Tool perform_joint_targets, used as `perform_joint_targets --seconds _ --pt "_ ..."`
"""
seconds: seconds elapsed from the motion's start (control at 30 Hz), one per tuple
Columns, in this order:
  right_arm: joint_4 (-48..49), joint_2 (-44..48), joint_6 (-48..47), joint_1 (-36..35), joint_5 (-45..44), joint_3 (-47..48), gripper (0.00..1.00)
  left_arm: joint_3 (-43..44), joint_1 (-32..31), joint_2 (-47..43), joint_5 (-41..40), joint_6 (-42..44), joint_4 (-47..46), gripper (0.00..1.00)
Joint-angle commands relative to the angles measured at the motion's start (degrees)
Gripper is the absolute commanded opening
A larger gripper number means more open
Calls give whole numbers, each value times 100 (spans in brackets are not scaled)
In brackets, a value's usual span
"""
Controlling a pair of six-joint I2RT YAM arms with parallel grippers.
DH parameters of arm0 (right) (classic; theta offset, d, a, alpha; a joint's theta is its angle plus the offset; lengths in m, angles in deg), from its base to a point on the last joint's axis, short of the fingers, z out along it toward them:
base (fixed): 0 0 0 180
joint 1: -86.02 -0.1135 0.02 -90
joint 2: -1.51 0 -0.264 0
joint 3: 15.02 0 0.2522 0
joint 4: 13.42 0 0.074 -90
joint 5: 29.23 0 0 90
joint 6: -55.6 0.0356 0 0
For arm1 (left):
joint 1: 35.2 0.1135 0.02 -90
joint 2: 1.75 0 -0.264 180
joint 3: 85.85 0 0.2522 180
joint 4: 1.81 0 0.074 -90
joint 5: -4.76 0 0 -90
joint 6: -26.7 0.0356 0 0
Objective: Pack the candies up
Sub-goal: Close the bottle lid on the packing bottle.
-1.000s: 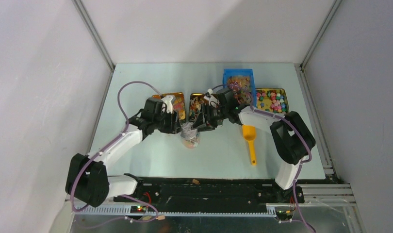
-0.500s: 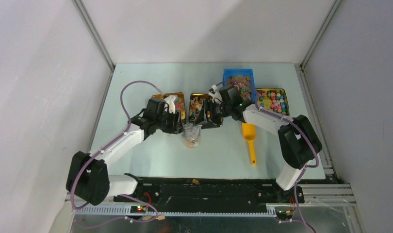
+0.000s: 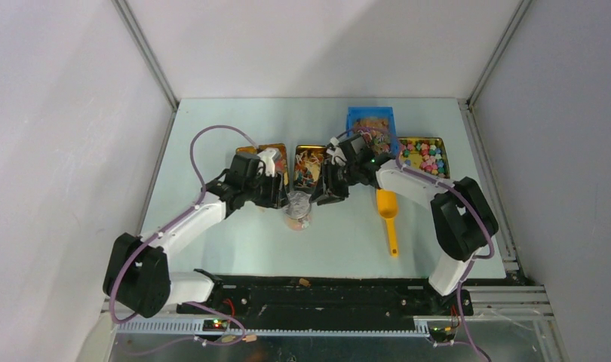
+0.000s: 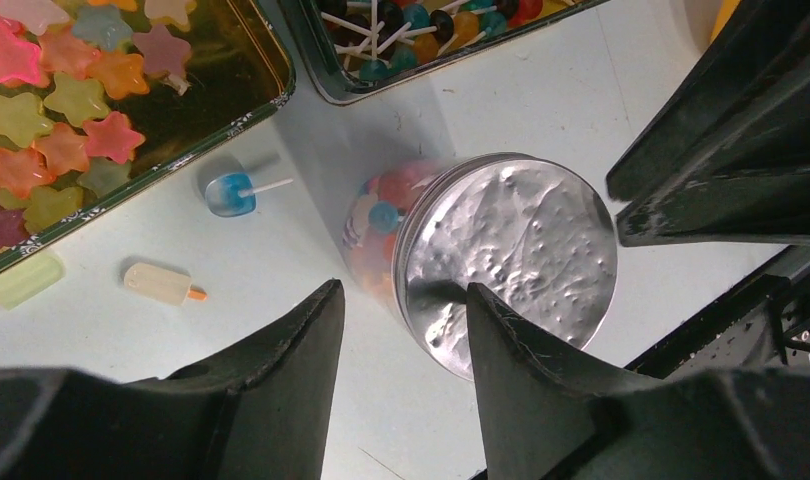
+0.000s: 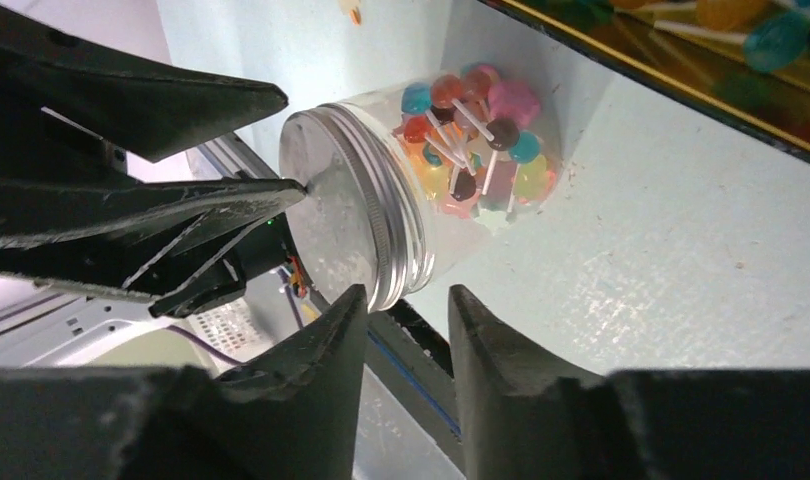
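Note:
A clear jar [image 5: 471,150] of lollipops and other candies stands on the table under a round silver lid [image 4: 511,260]. My left gripper [image 4: 403,290] hangs open over it, one fingertip [image 5: 291,190] resting on the lid's face, the other off to the side. From the opposite side my right gripper [image 5: 408,292] is open just beside the lid's rim, holding nothing. In the top view the jar [image 3: 297,211] sits between the left gripper [image 3: 284,197] and the right gripper [image 3: 323,194]. More candies fill a tin of star jellies [image 4: 61,100] and a tin of lollipops [image 4: 421,30].
A blue lollipop [image 4: 231,193] and a cream ice-pop sweet [image 4: 161,283] lie loose by the jar. The orange scoop [image 3: 389,215] lies to the right. Behind it are a blue bin [image 3: 372,124] and another tin of sweets [image 3: 422,157].
My right gripper has drawn back from the jar to the right, its jaws widening and then narrowing again. The left gripper has stayed over the lid.

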Motion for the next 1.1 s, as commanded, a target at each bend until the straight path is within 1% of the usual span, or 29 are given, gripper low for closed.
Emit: perform_joint_targets --seconds 0.0,0.2,0.27,0.3,0.37,0.47,0.53,0.63,0.7,0.83,0.87,0.9,0.93,1.03,1.07 --pt "248 -290 82 -116 302 180 35 168 -82 39 -49 -6 -4 55" --pt "517 -545 243 -136 468 183 24 145 -103 2 20 0 -24 59" --pt "506 -578 246 -124 446 179 19 134 -103 1 64 -5 -37 60" --pt "465 -588 242 -119 435 178 12 127 -103 4 98 -7 -58 60" --pt "360 -604 195 -120 343 179 7 113 -103 4 148 -32 -98 62" --pt "149 -656 48 -111 136 179 5 89 -103 12 207 -100 -201 67" --pt "16 -703 -42 -104 26 185 5 83 -103 34 254 -127 -260 68" --pt "-86 -768 -108 -104 -30 177 6 68 -103 90 416 -177 -335 66" --pt "-106 -797 -122 -112 -58 162 7 51 -103 128 496 -221 -378 62" --pt "-268 -780 -206 -131 -360 165 12 41 -103 79 370 -244 -344 60" --pt "-341 -730 -225 -154 -434 161 14 60 -103 28 262 -232 -284 61" --pt "-367 -670 -284 -168 -586 165 20 70 -103 -1 206 -219 -214 63" --pt "-428 -646 -313 -194 -657 170 22 104 -103 -50 122 -206 -180 64" --pt "-630 -572 -478 -291 -887 261 35 177 -103 -160 8 -142 -32 68" --pt "-682 -567 -514 -330 -900 300 38 197 -103 -232 4 -137 -15 69"
